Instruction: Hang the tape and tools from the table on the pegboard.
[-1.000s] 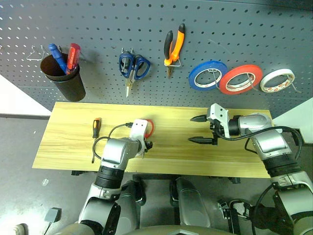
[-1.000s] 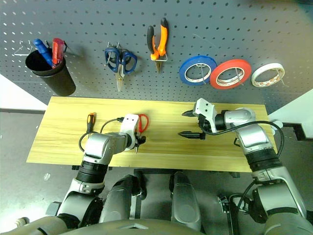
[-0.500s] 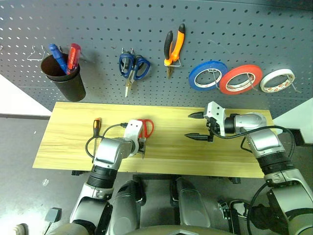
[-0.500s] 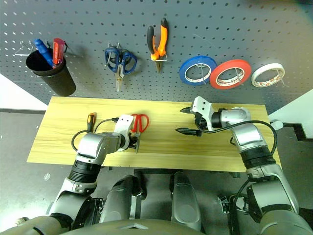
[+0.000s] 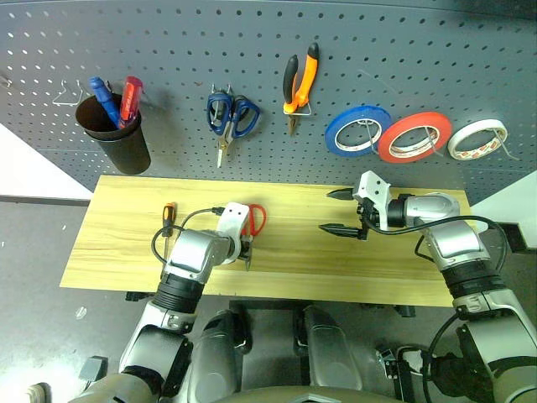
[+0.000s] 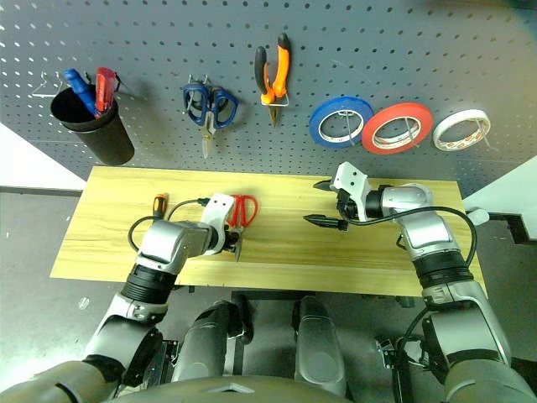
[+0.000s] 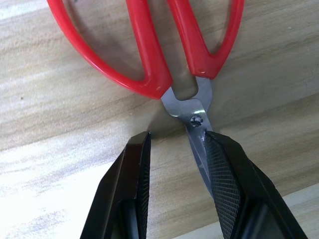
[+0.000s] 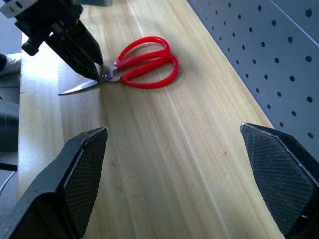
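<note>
From the left eye view, the left end effector (image 5: 244, 252) has moved only slightly over the last second; its wrist covered most of the red scissors (image 5: 254, 220) before, and both red loops now lie bare on the far side of it. The right end effector (image 5: 337, 211) hangs over the right half of the worktop much where it was, its jaws spread wide and empty. The pliers (image 5: 299, 81) and the white tape (image 5: 477, 138) already hang on the pegboard (image 5: 168, 50); the small screwdriver (image 5: 167, 220) lies on the worktop to the left of the left arm.

The right eye view tells the same layout; the red scissors lie flat near the middle of the worktop, loops toward the pegboard and blades toward the near edge.

In the left wrist view the jaws stand partly closed astride the blades just below the pivot screw; one pad (image 7: 222, 169) lies against the steel, while bare wood shows between the other and the blade, so the grip does not look complete.

The right wrist view shows the left arm's black fingers meeting the scissors at the pivot, blades and loops both resting on the wood; by this reading the pick-up is under way but the scissors are not yet lifted, and they and the screwdriver remain to be hung.
</note>
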